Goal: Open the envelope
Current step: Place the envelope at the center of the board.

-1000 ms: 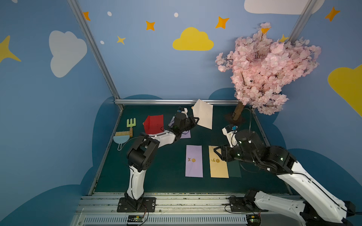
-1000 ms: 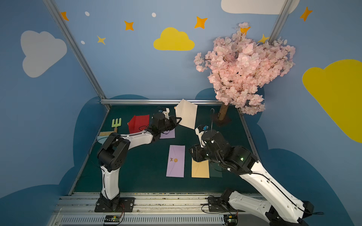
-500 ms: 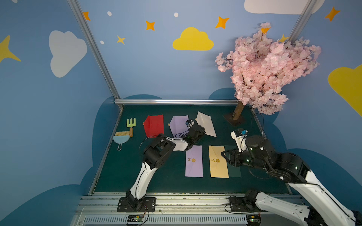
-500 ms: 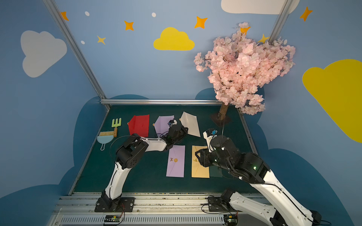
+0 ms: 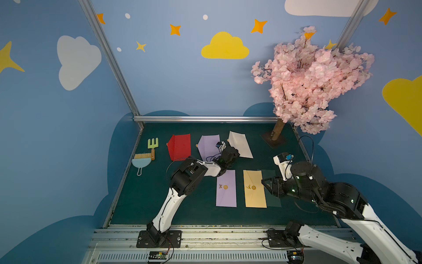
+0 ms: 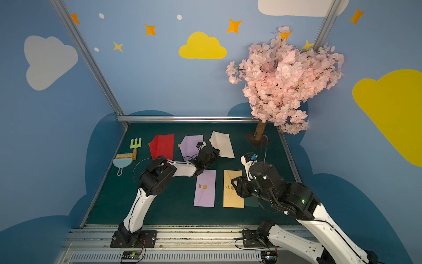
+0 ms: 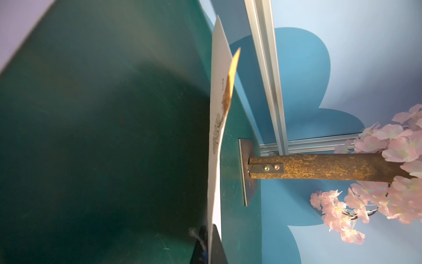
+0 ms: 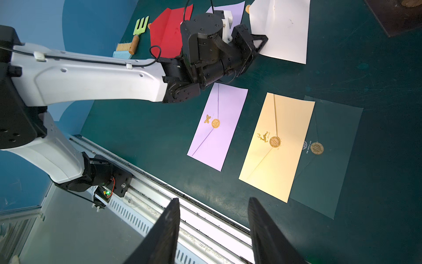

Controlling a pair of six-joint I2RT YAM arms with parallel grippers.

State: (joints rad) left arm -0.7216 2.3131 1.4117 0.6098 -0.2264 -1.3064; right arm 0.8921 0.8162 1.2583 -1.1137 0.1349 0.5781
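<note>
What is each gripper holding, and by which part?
Left gripper pinches the white paper envelope by an edge near its corner; right gripper holds nothing.

Legible text: one item only. Dark green envelope (image 8: 331,160), rightmost in the near row: a small pale line beside its gold seal (image 8: 317,148) appears to read "THE SIMPLE LIFE" (small; reading uncertain). Seal lettering on all three near envelopes: too fine to read. Signs: gold butterfly (image 8: 207,118) on the near purple envelope (image 8: 219,141); gold deer (image 8: 263,136) on the yellow envelope (image 8: 287,123). White envelope (image 7: 213,171), far row: dark print, illegible
</note>
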